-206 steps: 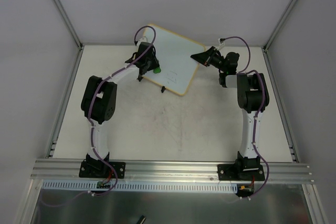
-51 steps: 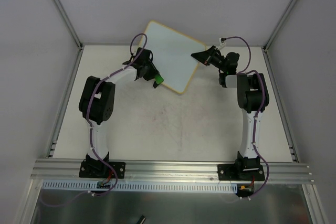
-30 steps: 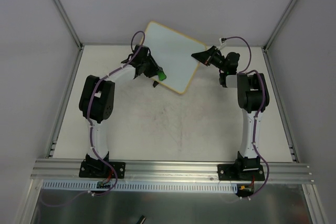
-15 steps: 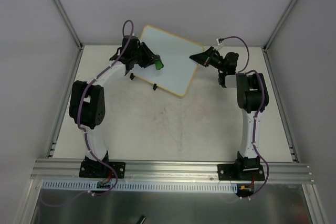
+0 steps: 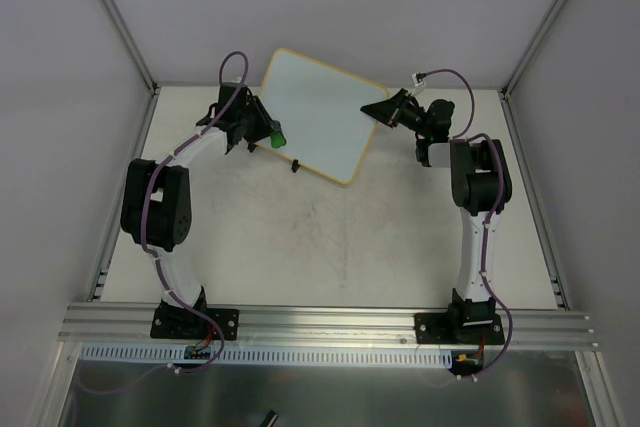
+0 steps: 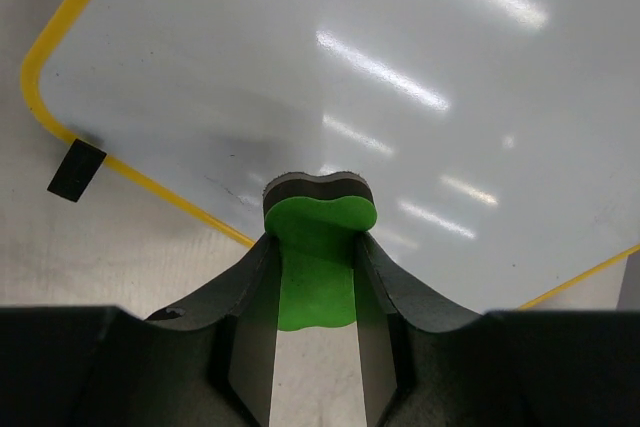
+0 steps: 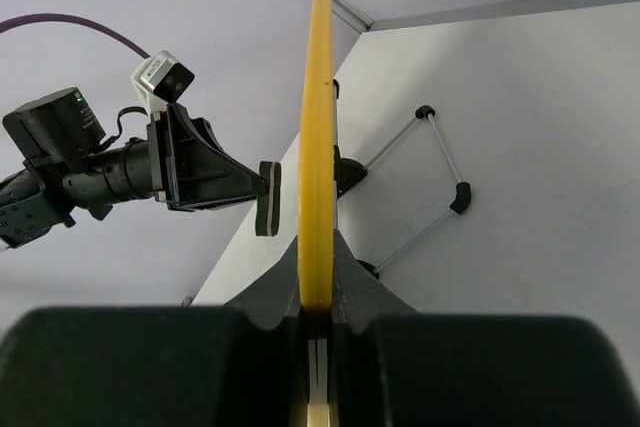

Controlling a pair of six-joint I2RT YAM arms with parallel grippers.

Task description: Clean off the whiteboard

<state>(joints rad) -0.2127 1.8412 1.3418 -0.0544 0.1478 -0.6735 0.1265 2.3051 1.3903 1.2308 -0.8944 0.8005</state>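
Table (image 5: 340, 237): a pale, scuffed top; you see both arm bases bolted at its near edge.
Whiteboard (image 5: 320, 112): it sits at the far side of the table, between the two arms and turned corner-on like a diamond. In your left wrist view its face (image 6: 350, 67) is plain white with streaks of reflected light. In the right wrist view you see only its yellow frame (image 7: 318, 97), edge-on.
Left arm (image 5: 150, 207): it reaches up the left side to the board's lower left edge.
Right arm (image 5: 475, 187): it reaches to the board's right corner.
Left gripper (image 5: 262, 132): your jaws are clamped narrow on the green eraser, fingers (image 6: 250, 277) pressed to both its sides.
Right gripper (image 5: 385, 110): your jaws are pinched tight on the board's frame, which rises straight out from between them (image 7: 316, 287).
Green eraser (image 6: 318, 267): its dark felt pad faces the white surface just above the lower yellow edge. You cannot tell whether it touches.
Clip foot (image 6: 76, 169): small, black, on the lower frame, left of the eraser.
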